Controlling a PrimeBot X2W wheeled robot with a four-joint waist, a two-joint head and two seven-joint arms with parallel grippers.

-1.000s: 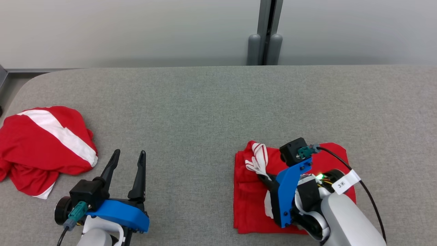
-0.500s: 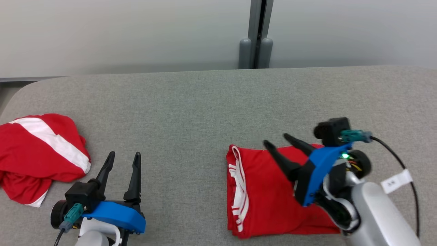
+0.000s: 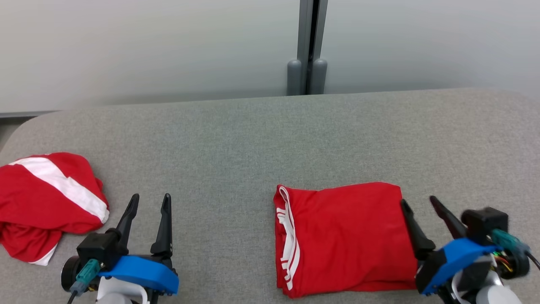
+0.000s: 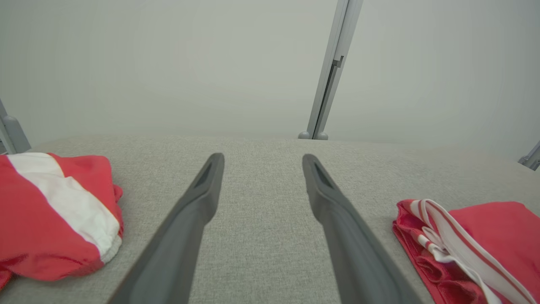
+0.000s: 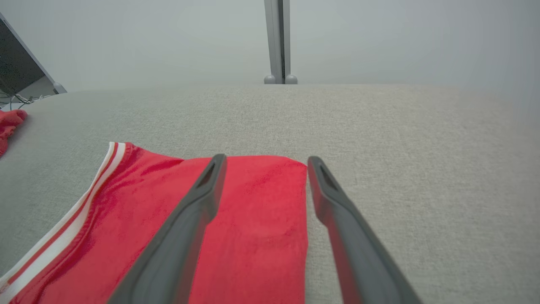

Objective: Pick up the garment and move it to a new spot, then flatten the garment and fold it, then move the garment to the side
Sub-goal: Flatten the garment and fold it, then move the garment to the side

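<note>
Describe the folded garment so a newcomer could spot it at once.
On the grey table, look to the near right, beside the right hand. The folded red garment lies flat there, a neat rectangle with thin white stripes at its left edge, unlike the crumpled red garment with one broad white band at far left.

readable text: none | labels: none | numbers: none | signs: none

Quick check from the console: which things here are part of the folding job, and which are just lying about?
In the job: folded red garment; right hand, open at its right edge; grey table.
Lying about: crumpled red garment at far left; left hand, open, holding nothing; grey post behind the table.
</note>
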